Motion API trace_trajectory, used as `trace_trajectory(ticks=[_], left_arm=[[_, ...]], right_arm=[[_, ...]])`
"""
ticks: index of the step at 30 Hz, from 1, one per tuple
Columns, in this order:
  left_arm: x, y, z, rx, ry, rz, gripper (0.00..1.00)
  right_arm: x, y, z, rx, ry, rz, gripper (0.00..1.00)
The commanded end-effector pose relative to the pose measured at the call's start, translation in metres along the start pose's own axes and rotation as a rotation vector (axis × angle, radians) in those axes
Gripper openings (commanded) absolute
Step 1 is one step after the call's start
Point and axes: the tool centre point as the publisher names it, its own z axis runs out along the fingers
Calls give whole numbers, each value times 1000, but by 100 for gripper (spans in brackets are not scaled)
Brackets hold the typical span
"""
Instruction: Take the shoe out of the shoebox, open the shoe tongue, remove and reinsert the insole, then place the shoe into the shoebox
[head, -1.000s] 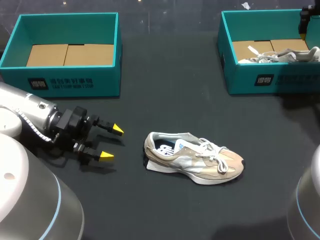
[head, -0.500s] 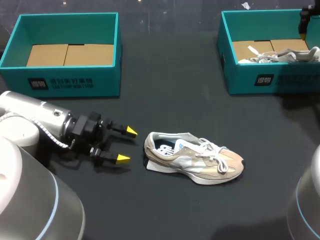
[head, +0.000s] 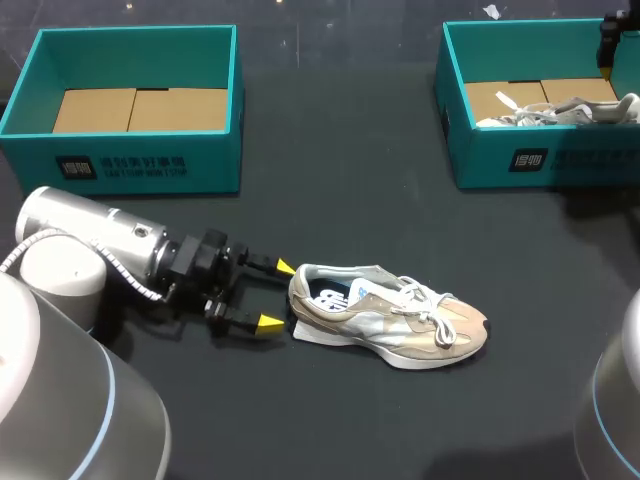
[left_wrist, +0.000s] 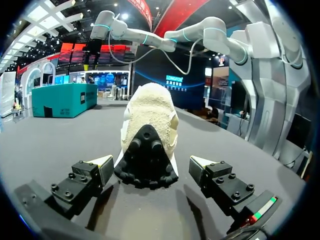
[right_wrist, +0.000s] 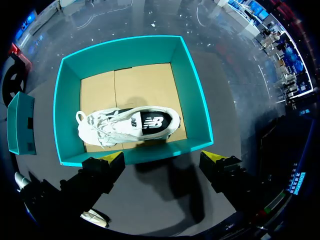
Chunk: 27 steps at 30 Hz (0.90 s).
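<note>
Left wrist view: hovering low over the dark table (left_wrist: 50, 145) with the left hand (left_wrist: 150, 167) spread wide, gripping nothing, flanking the black-soled heel of the beige shoe (left_wrist: 150, 120) with both yellow tips and not clamping it. Head view: showing that hand (head: 278, 295) coming in from the left side and sitting just at the heel, with the shoe (head: 390, 315) standing on its sole in the middle of the table (head: 350, 220), pointing its toe right, well apart from both boxes. Farther back: showing the left shoebox (head: 150, 165) with its cardboard floor, and the right shoebox (head: 520, 155) holding a white shoe (head: 560, 110). Right wrist view: hanging above that right shoebox (right_wrist: 192, 100) with the right hand (right_wrist: 164, 159) opened wide and grasping nothing, looking down on the white shoe (right_wrist: 130, 125) lying on the cardboard floor inside.
</note>
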Motion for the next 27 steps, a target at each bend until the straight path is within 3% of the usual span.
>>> trace_trajectory(ticks=[1,27], left_arm=[[-3,1,8,1,1,-1,100],[-9,-2,43,13,17,-3,100]], right_arm=[[0,0,0,0,0,0,100],[0,0,0,0,0,0,100]])
